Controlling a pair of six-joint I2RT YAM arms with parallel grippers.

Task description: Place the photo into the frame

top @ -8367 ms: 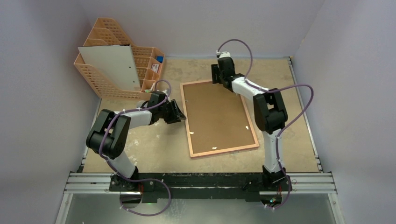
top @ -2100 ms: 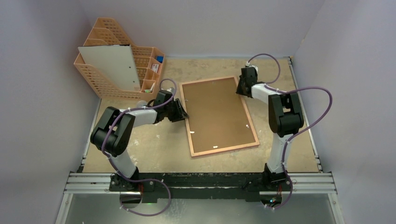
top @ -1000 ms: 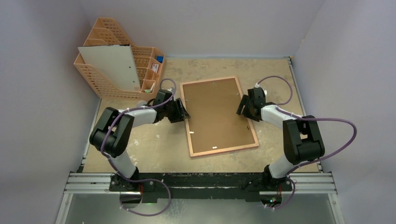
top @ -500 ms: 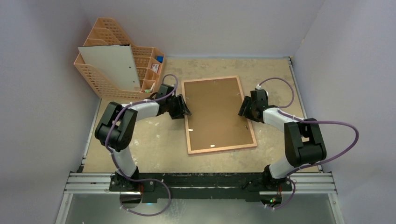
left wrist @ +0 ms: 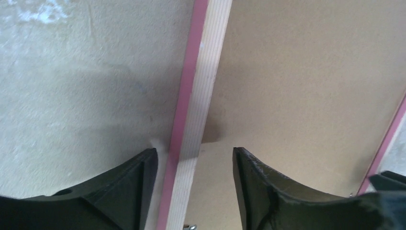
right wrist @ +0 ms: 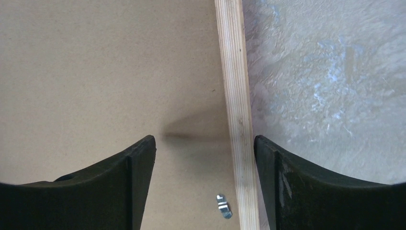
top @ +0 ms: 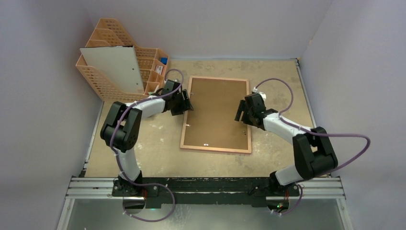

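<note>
Left gripper [left wrist: 194,152] stands spread astride the nine o'clock rail of the thin rectangular frame [top: 215,149], pink-fronted and peach-backed; right gripper [right wrist: 205,140] gapes over the three o'clock rail, neither pinching. Frame lies face down at centre, brown fibreboard backing [top: 215,115] seated. Photo I cannot locate; a pale sheet [top: 115,67] leans on the orange mesh rack [top: 91,81] at ten o'clock. Likely step: squaring the frame; next, freeing the metal clip [right wrist: 221,205] and lifting the backing
</note>
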